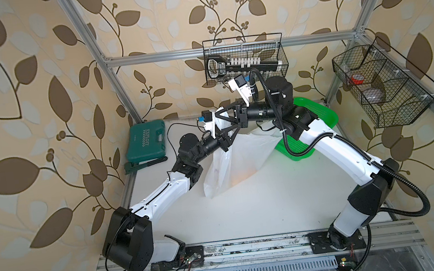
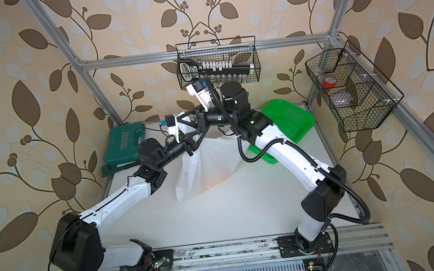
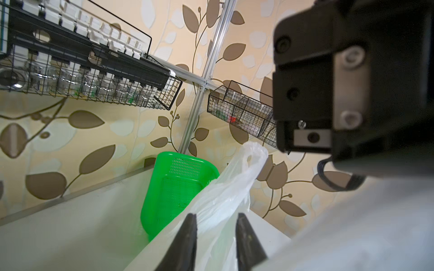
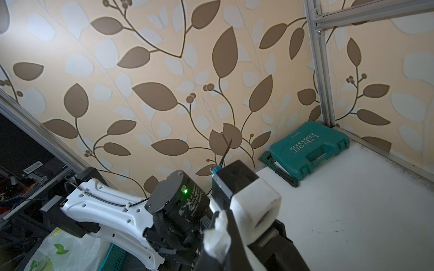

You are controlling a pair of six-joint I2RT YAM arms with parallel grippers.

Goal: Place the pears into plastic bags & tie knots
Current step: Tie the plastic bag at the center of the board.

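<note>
1. Counter [image 1: 262, 212], centre: plastic bag [image 1: 241, 161] has its lower end on the counter, top pulled up twd 12 o'clock.
2. Pears [image 1: 239, 180]: you get only an orange glow thru the film, low in the bag; can't count them.
3. L jaws, at bag's top, 11 o'clock side: part open, w/ bag film running btwn them.
4. R jaws, just beyond at 12 o'clock: clamped tight on the bunched bag handle [image 4: 217, 237].
5. Farther back: green basket [image 1: 320, 116] at 2 o'clock, R arm crossing over it; teal case [image 1: 148, 143] at 10 o'clock.
6. Wire basket [image 1: 246, 59] on the back rail, 12 o'clock.
</note>
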